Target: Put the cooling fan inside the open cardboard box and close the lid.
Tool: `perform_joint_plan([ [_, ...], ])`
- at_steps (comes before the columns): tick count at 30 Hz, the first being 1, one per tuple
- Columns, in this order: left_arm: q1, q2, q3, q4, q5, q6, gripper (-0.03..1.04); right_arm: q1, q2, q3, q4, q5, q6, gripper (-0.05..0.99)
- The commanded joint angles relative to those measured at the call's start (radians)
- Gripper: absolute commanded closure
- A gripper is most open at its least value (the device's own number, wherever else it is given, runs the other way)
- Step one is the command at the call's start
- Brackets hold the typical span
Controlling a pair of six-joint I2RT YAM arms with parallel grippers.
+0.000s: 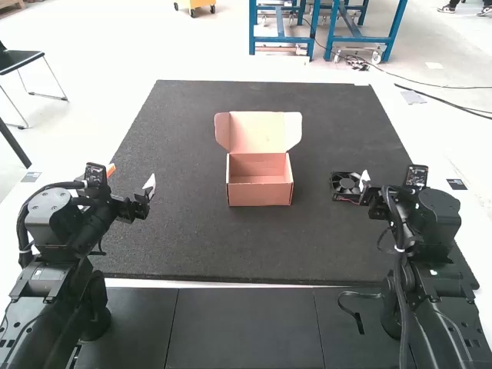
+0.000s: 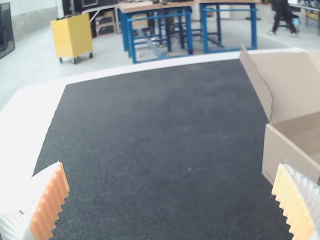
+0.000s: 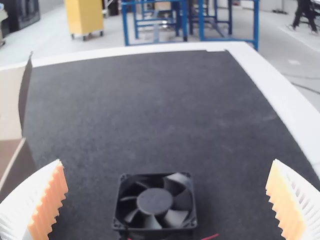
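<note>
Cardboard box (image 1: pixel 260 178) stands open at the middle of the counter (image 1: pixel 192 254). Cooling fan (image 1: pixel 347 185) lies near the right edge, just ahead of the right jaws, spread wide; left jaws equally wide.

The cardboard box (image 1: pixel 260 178) is set mid-mat (image 1: pixel 192 231), its lid raised behind it. The cooling fan (image 1: pixel 347 186) is laid right of the box, just before the right gripper (image 1: pixel 367 189). The left gripper (image 1: pixel 132 180) is held well left of the box.

Box (image 1: pixel 260 192) open on top; raised lid (image 1: pixel 258 132) blocks behind.
</note>
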Motion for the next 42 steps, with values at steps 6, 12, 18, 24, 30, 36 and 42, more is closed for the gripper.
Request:
perform_joint_plan([
  [6,0.008,-0.009,-0.006,0.008,0.007,0.013,0.05,-0.013,-0.006,-0.005,0.001,0.004,-0.003,0.02],
  [12,0.008,-0.009,-0.006,0.005,0.009,0.015,0.05,-0.013,-0.006,-0.005,0.001,0.004,-0.003,0.02],
  [18,0.01,-0.009,-0.007,0.007,0.009,0.015,0.05,-0.013,-0.006,-0.005,0.001,0.004,-0.003,0.02],
  [24,0.01,-0.009,-0.006,0.007,0.009,0.015,0.05,-0.013,-0.005,-0.004,0.001,0.004,-0.003,0.02],
  [30,0.01,-0.009,-0.006,0.016,0.009,0.006,0.05,-0.011,-0.006,-0.004,0.004,0.004,0.001,0.02],
  [36,0.008,-0.009,-0.006,0.085,-0.051,-0.07,0.05,-0.013,-0.006,-0.005,0.045,0.014,0.047,0.02],
  [42,0.008,-0.009,-0.004,0.166,-0.111,-0.091,0.05,-0.019,-0.006,-0.005,0.123,0.044,0.063,0.02],
])
